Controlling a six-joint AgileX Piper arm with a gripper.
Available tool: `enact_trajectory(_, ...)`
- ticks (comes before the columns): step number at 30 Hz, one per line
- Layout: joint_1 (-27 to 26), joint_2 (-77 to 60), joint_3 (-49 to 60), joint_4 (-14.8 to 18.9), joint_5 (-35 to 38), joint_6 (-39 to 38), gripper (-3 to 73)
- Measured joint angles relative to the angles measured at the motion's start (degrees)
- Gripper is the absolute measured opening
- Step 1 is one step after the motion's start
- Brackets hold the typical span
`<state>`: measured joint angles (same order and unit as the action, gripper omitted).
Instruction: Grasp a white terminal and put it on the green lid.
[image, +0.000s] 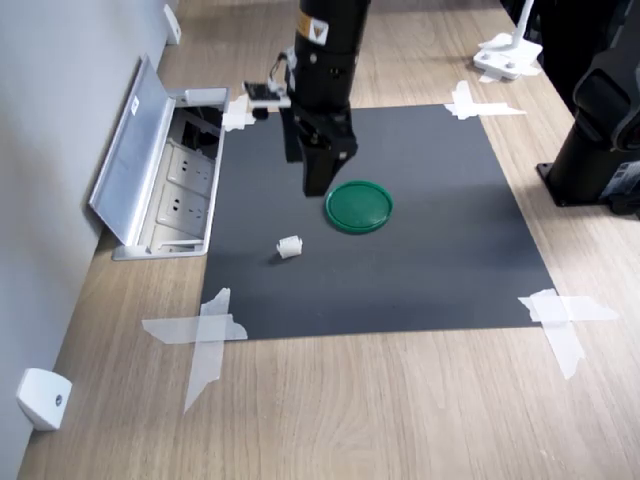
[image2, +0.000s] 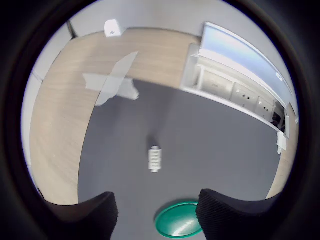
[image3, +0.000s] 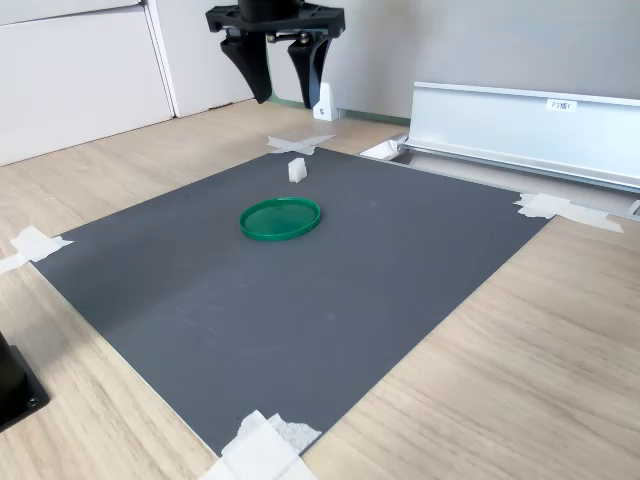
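In the first exterior view, the black end effector (image: 318, 165) hangs above a matte dark-grey mat (image: 440, 270) taped at its corners to the wood-grain bench (image: 400, 410). The green lid (image: 359, 206), a flat round disc with a raised rim, lies on the mat near the fingers. The white terminal (image: 289, 247), a tiny blocky piece, rests on the mat nearby, toward the first exterior view's left.

In the wrist view, the two dark padded fingers (image2: 227, 212) stand wide apart with nothing between them; the ribbed terminal (image2: 155, 158) lies apart from the lid (image2: 179, 220).

In the second exterior view, the spread fingers (image3: 311, 62) hang empty above the terminal (image3: 296, 170), which sits just beyond the glossy lid (image3: 281, 217).
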<state>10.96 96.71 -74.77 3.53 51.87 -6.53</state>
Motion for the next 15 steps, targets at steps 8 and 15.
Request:
enact_trajectory(8, 2.73, 5.62, 0.0, -1.51, -2.57, 1.37, 67.3)
enact_trajectory(15, 2.73, 9.08, -0.07, -3.53, -5.19, 1.48, 67.3)
